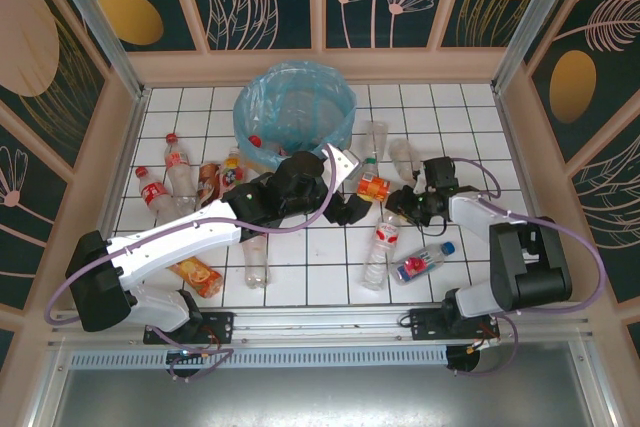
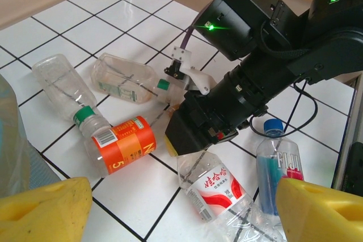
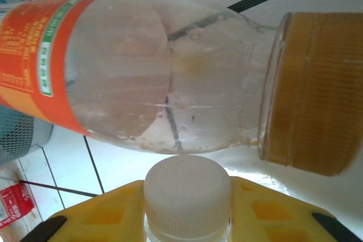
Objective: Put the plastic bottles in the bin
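**A:** White-capped bottle [image 3: 187,188], neck clamped in the right gripper [image 3: 187,213]; an orange-labelled bottle [image 3: 113,66] lies just beyond. Left side?

**B:** Left gripper [image 2: 181,208] hangs wide apart, empty, above the tiles [image 2: 68,32]. Bin [image 1: 245,112] stands toward the back; roughly a dozen bottles [image 1: 180,182] lie outside it. Most work remains, I'd say.

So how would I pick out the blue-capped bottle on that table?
Start at the blue-lined bin at the back of the tiled table, then come forward to the right arm. Just left of it lies the blue-capped bottle, cap towards that arm. Its neighbour has a red-and-white label, and no other bottle in sight has a blue cap.
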Motion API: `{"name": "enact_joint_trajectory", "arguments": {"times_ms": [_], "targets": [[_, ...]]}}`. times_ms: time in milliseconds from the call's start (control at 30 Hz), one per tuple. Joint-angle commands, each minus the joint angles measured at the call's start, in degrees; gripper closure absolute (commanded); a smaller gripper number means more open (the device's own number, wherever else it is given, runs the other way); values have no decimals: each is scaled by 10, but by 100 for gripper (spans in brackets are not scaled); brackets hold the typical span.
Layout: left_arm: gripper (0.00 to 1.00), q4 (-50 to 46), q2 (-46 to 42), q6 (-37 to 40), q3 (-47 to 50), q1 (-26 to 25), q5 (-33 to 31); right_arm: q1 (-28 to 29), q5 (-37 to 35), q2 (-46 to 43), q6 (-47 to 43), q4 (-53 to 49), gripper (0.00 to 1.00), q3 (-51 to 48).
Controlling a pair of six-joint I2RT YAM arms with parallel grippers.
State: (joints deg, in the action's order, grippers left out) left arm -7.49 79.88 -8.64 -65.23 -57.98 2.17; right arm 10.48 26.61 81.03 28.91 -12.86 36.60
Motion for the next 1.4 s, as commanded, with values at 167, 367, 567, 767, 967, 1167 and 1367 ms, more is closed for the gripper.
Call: {"name": "enact_joint_trajectory", "arguments": {"times_ms": [167, 367, 567, 767, 967, 1167, 1367], "targets": [[15, 16, -28, 14, -5, -3, -19, -1, -26, -101, -16, -83, 75, 38], [14, 38, -45, 15, -19, -3, -37, 11, -34, -183, -40, -130, 98, 91], [13, 45, -53, 25, -54, -3, -75, 24, -61, -235, -54, -176, 100, 205], [14, 6, -35, 37, -148, -2, -125, 63, -129, -212, -92, -237, 100, 412], [19, -36, -7, 53, -254, 8, -193, 141, -215, -130, -154, -245, 100, 643], [23, -52, 0, 38, -337, 90, -181, 204, -272, 4, -232, -252, 100, 893], [27, -42, 23, 29, -380, 139, -189, 244, -222, 62, -276, -102, 100, 853]]}}
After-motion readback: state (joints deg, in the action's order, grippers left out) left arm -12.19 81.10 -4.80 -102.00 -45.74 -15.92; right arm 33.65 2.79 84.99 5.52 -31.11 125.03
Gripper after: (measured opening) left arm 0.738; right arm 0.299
